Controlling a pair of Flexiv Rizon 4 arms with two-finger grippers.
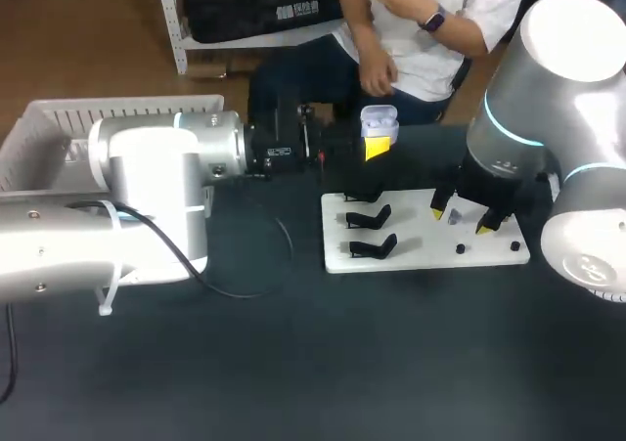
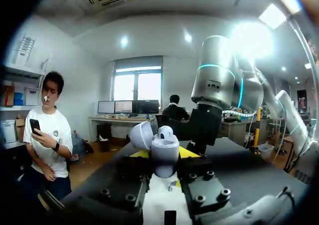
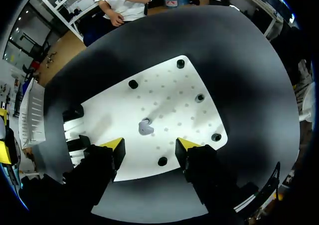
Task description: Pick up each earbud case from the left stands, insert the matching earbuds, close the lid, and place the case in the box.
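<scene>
A white earbud case (image 1: 379, 121) with its lid up is held above the table's far edge, and my left gripper (image 1: 378, 149) is shut on it. In the left wrist view the case (image 2: 164, 165) sits between the yellow tips of that gripper (image 2: 163, 154), with one earbud (image 2: 165, 131) seated in it. A loose grey earbud (image 3: 145, 127) lies on the white board (image 3: 169, 95). My right gripper (image 3: 149, 144) hangs just above it, open, with the earbud ahead of its fingers and touching neither. In the head view that gripper (image 1: 462, 218) stands over the board's right half.
The white board (image 1: 421, 250) carries three black stands (image 1: 370, 232) on its left part and several black pegs (image 3: 199, 98) around its right part. A white slatted box (image 1: 59, 128) stands at the table's far left. A black cable (image 1: 245, 275) loops across the table.
</scene>
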